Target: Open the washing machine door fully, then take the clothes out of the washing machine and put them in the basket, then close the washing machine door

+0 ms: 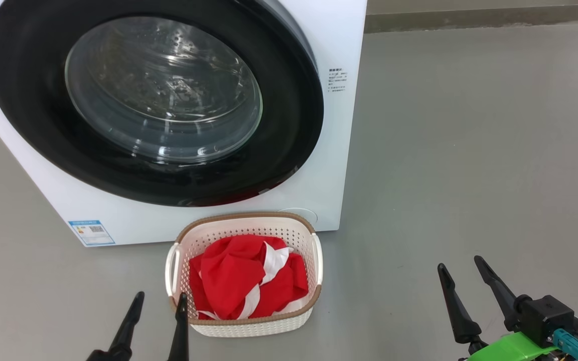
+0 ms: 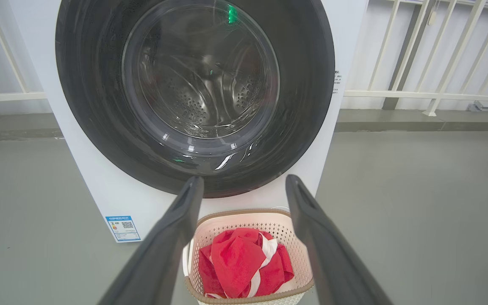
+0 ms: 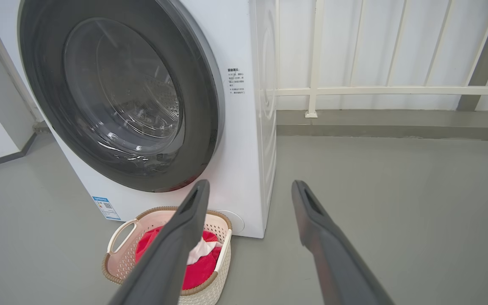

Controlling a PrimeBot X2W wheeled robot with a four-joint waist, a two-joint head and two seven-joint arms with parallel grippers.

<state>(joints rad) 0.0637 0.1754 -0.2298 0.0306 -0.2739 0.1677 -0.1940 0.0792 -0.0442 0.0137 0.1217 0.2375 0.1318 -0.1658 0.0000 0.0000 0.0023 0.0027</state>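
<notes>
The left gripper (image 1: 161, 297) has its jaws spread and holds nothing. It sits at 7 o'clock in the head view. Its inner fingertip overlaps the near left corner of the basket (image 1: 249, 328), but contact cannot be told. In the left wrist view the two fingers frame the basket, which lies between them at 6 o'clock.

The right gripper (image 1: 459, 263) is also spread and empty. It is at 5 o'clock in the head view, over bare floor (image 1: 469, 150) and well apart from the basket.

The basket stands on the floor just before the washer (image 1: 208, 223), at 6 o'clock from the door (image 1: 289, 100). The clothes (image 1: 234, 281) are heaped inside it, red with white bands, and reach about to the rim.

The door lies closed against the washer's front. Through its glass the steel drum shows, with no red cloth visible in it.

A blue label (image 1: 92, 232) sits low on the front, at 7 o'clock from the door. Small print is at 3 o'clock from the door.

A white railing (image 2: 396, 93) runs behind the washer.
</notes>
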